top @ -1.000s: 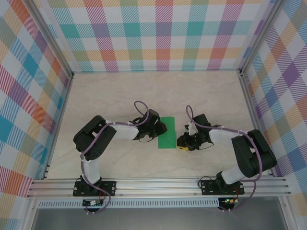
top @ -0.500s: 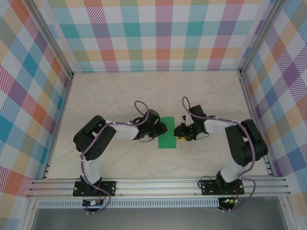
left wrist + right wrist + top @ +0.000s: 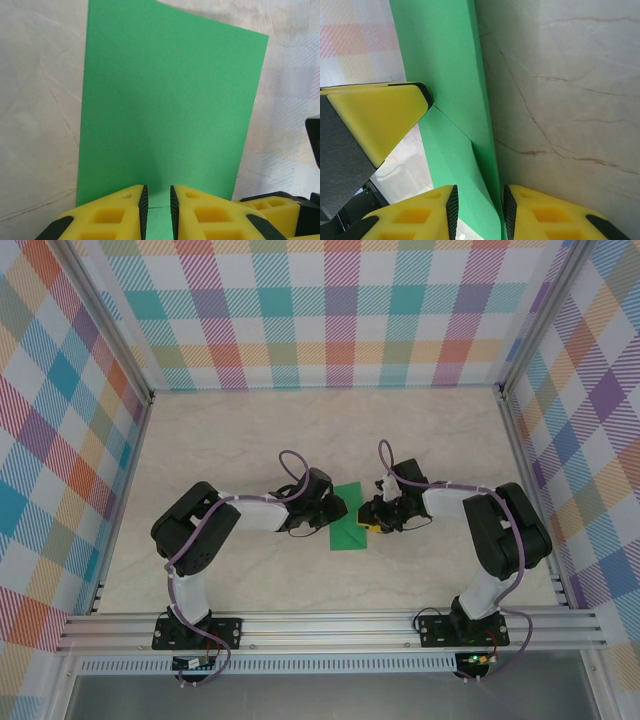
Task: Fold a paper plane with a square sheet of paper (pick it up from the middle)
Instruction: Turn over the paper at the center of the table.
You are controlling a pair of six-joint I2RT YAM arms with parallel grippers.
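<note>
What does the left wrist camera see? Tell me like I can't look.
A green paper lies on a marble table. The left claw sits at the paper's bottom edge, its yellow fingers a narrow gap apart.

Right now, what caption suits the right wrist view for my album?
Right gripper pinches the square sheet of paper above the marbled table.

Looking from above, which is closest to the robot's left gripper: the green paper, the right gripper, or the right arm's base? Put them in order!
1. green paper: right at the left gripper, on the paper's left side.
2. right gripper: across the paper, at its right edge.
3. right arm's base: far off, on the near rail at bottom right.
</note>
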